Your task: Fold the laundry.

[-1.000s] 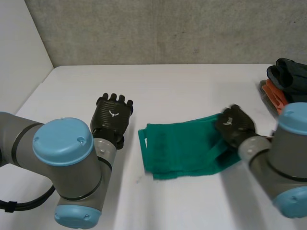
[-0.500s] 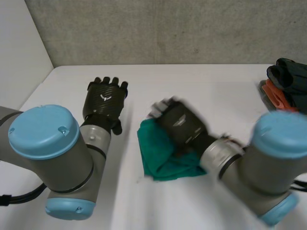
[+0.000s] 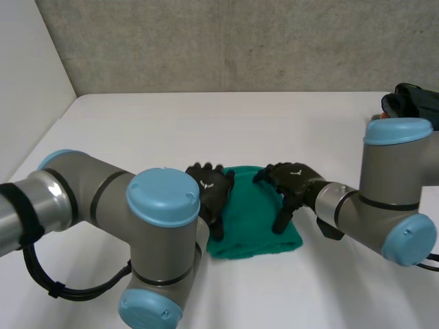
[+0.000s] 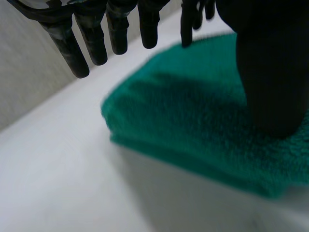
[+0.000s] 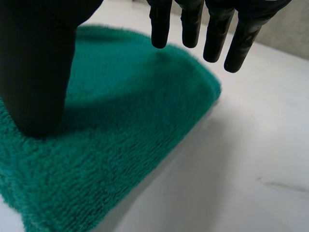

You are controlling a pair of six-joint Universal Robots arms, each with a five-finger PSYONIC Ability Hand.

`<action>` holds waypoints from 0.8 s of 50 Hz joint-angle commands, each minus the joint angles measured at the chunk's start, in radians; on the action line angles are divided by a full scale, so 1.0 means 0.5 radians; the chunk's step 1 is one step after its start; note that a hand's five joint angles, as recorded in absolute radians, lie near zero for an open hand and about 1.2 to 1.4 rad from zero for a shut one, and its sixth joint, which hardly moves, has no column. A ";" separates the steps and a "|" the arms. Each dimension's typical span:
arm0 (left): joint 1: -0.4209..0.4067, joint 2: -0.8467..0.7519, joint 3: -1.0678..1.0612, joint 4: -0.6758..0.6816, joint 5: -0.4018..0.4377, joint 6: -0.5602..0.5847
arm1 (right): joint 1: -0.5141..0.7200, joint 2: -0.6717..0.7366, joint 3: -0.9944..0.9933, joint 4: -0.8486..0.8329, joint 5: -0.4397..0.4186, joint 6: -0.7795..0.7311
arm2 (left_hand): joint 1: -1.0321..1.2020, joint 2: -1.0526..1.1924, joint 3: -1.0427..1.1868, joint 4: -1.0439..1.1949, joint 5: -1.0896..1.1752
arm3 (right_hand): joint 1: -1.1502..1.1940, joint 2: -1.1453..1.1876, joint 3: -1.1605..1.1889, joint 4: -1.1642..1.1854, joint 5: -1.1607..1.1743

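The left arm (image 3: pixel 89 199) and right arm (image 3: pixel 374 205) are thick grey cylinders with round light-blue caps (image 3: pixel 163 197). The left hand (image 3: pixel 212 190) and right hand (image 3: pixel 293 181) are matte black, with slim, rod-like fingers (image 5: pixel 159 24).

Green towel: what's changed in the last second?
The right hand folded the green towel in half, right end over leftward, and released it. The left hand moved onto its left edge. Both are open and still moving over the towel. The dark clothes stayed put.

- towel (image 3: pixel 252 216): green cloth, fuzzy terry pile, matt
- desk (image 3: pixel 206 130): white, smooth, faint sheen
- fingers (image 5: pixel 161 29): black, smooth, matt
- wall (image 3: pixel 240 41): grey, rough, concrete-like
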 commanded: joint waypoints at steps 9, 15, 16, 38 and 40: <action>0.070 0.034 0.059 -0.186 0.033 0.052 | 0.104 -0.100 0.002 -0.032 0.254 -0.367 | 0.126 0.088 0.084 0.101 0.070 | -0.059 -0.095 -0.077 -0.123 -0.135; 0.122 0.301 0.065 -0.183 0.167 0.049 | 0.122 -0.357 0.338 -0.375 0.263 -0.367 | 0.114 0.076 0.073 0.090 0.058 | -0.059 -0.095 -0.077 -0.123 -0.135; 0.134 0.329 0.062 -0.186 0.216 0.049 | 0.131 -0.412 0.397 -0.427 0.264 -0.370 | 0.114 0.076 0.073 0.090 0.058 | -0.059 -0.095 -0.077 -0.123 -0.135; 0.319 0.646 0.032 -0.312 0.732 0.027 | 0.337 -0.312 0.966 -1.118 0.248 -0.407 | 0.126 0.088 0.084 0.101 0.070 | -0.059 -0.095 -0.077 -0.123 -0.135; 0.322 0.643 0.028 -0.315 0.732 0.024 | 0.343 -0.269 0.935 -1.118 0.248 -0.407 | 0.126 0.088 0.084 0.101 0.070 | -0.059 -0.095 -0.077 -0.123 -0.135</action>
